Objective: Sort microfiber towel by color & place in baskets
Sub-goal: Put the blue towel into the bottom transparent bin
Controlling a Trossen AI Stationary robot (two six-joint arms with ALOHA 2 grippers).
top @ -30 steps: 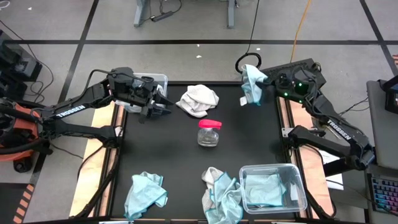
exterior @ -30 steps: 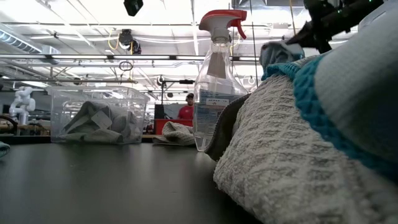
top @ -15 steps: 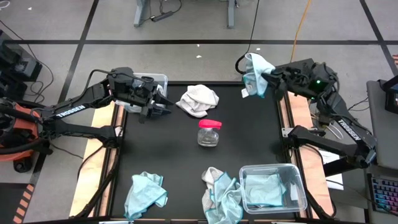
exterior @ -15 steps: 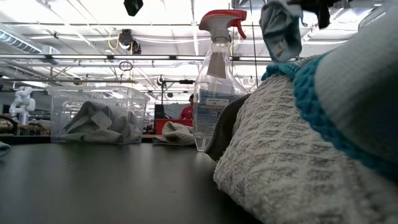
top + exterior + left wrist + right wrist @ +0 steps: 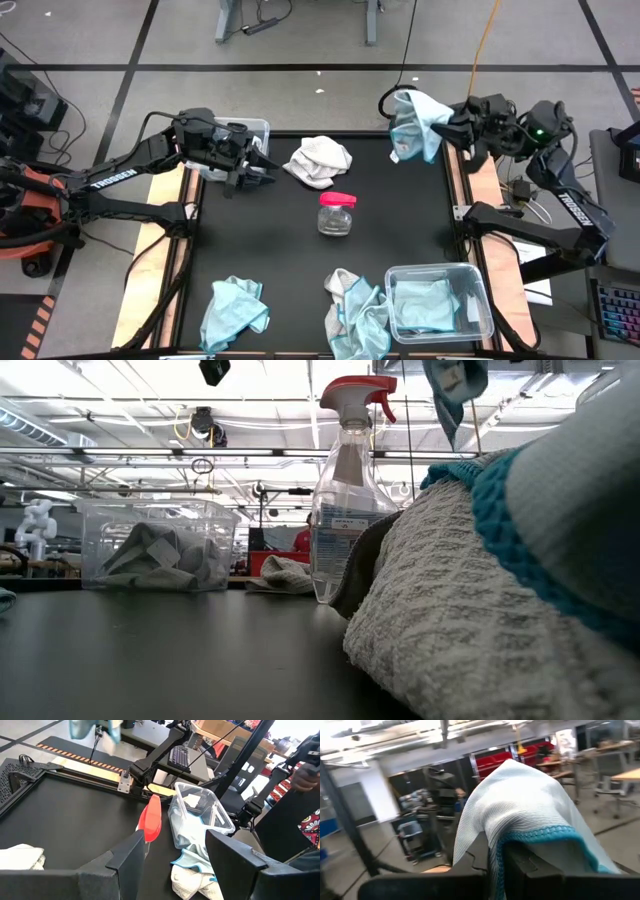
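Blue towel (image 5: 414,122) pinched in my right pincer (image 5: 446,128), hanging lengthwise below; clear bin (image 5: 438,301) sits well back toward my base, nearer me than left arm.

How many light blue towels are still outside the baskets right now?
3: one hanging from the right claw at the far right corner, one near-left, one beside the near basket. Others may be hidden underneath.

Even, bright overhead light fills the room; in the low view the ceiling lights (image 5: 250,380) blow out to white glare. The black table (image 5: 400,215) is matte, with only soft shadows under the cloths. Nearest the low camera, the towel pile (image 5: 480,610) is blurred. The right wrist view is smeared, its background hazy and overexposed.
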